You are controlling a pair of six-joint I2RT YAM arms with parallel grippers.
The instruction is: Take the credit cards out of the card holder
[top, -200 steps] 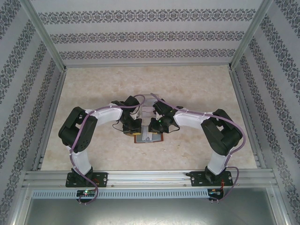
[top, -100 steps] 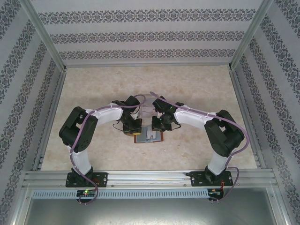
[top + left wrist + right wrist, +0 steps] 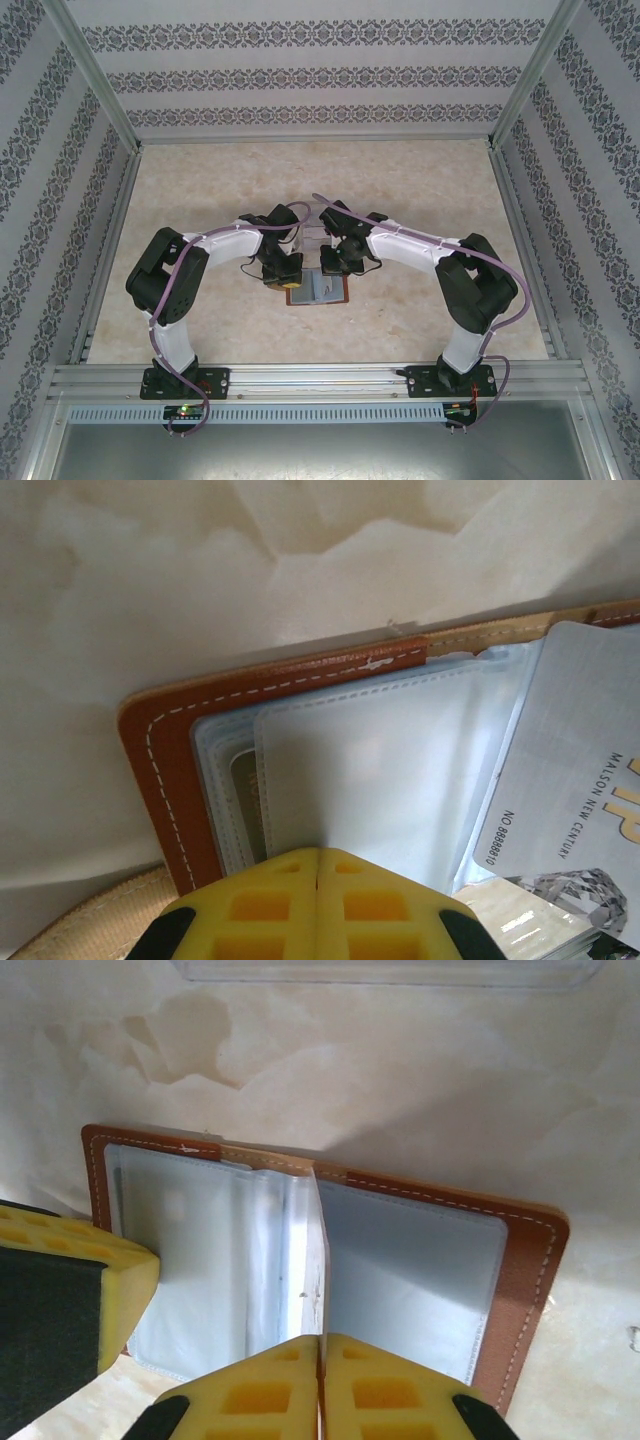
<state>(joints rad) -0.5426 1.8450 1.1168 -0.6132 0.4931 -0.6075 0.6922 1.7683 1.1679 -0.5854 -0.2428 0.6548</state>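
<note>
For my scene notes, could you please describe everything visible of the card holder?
The card holder is reddish-brown leather with white stitching, lying open and flat on the table, clear plastic sleeves inside. The shut left gripper presses one half; the shut right gripper pinches what looks like a card at the fold.

From above, my left arm (image 3: 175, 280) and right arm (image 3: 470, 285) bow inward, wrists nearly meeting mid-frame. My left gripper (image 3: 318, 855) is clamped tight; my right gripper (image 3: 320, 1340) likewise, both pointing down.
</note>
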